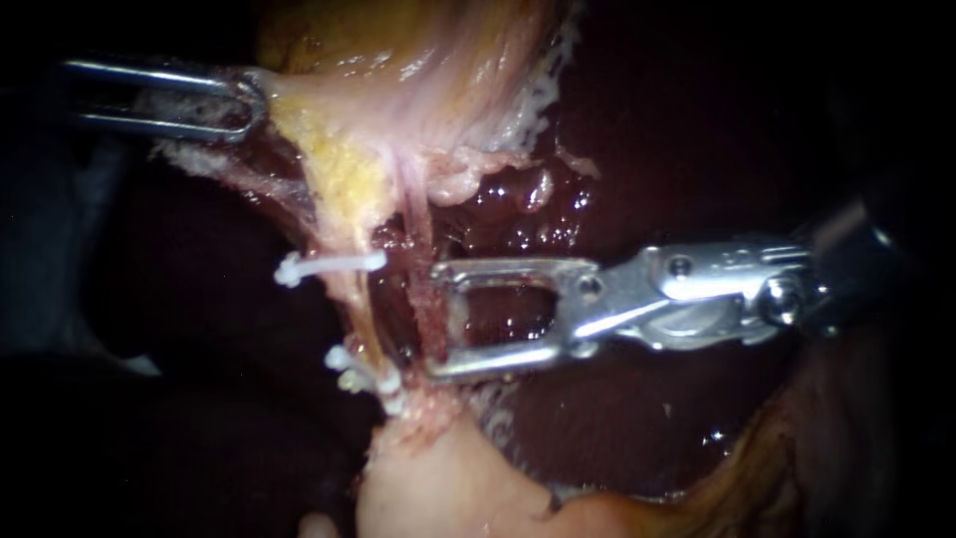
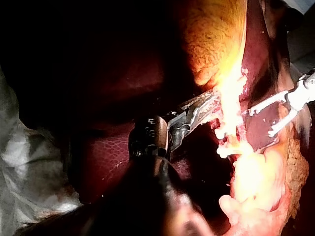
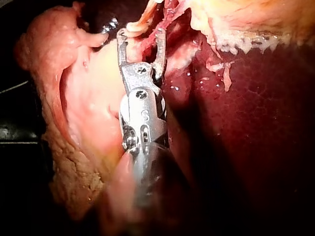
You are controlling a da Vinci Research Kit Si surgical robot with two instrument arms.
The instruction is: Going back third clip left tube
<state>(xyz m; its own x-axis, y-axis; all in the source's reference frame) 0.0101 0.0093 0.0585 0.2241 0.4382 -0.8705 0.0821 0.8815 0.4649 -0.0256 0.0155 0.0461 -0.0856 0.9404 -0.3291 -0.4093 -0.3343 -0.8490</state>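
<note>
My left instrument [image 1: 249, 100] reaches in at the upper left, its jaws shut on the edge of the pale yellow gallbladder [image 1: 398, 50] and holding it stretched. A thin yellowish left tube [image 1: 351, 299] runs down from there with one white clip [image 1: 329, 265] across it and two more clips [image 1: 360, 377] lower down. To its right lies a reddish tube [image 1: 428, 299]. My right instrument [image 1: 435, 321] has its jaws wide open, tips at the reddish tube, with no clip visible in them. In the right wrist view the open jaws [image 3: 141, 33] face the stretched strands.
Dark red liver [image 1: 647, 130] fills the background behind and right of the tubes. A pale pink mound of tissue [image 1: 448, 488] bulges just below the lower clips. White cloth [image 2: 29, 162] lies beside the liver in the left wrist view.
</note>
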